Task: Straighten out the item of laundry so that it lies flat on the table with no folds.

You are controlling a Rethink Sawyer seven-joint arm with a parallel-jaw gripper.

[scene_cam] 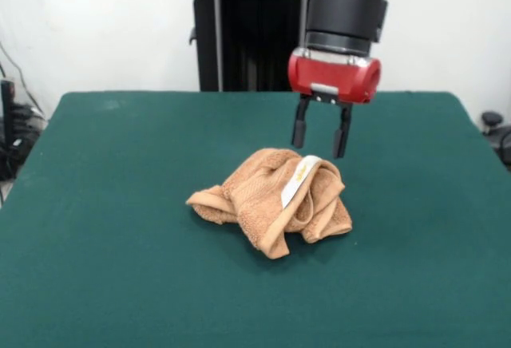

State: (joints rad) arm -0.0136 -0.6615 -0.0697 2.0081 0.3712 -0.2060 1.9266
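Currently your gripper (320,144) hovers with jaws apart, empty, just above the towel (271,200) bunched mid-table (104,204); expect soft, light, floppy terry (likely to drape), so pinch an outer edge near the label (297,182).

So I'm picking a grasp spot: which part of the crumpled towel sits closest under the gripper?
The top fold with the white label, on the towel; the open gripper hangs just above it, while the other lobes lie lower and nearer the camera.
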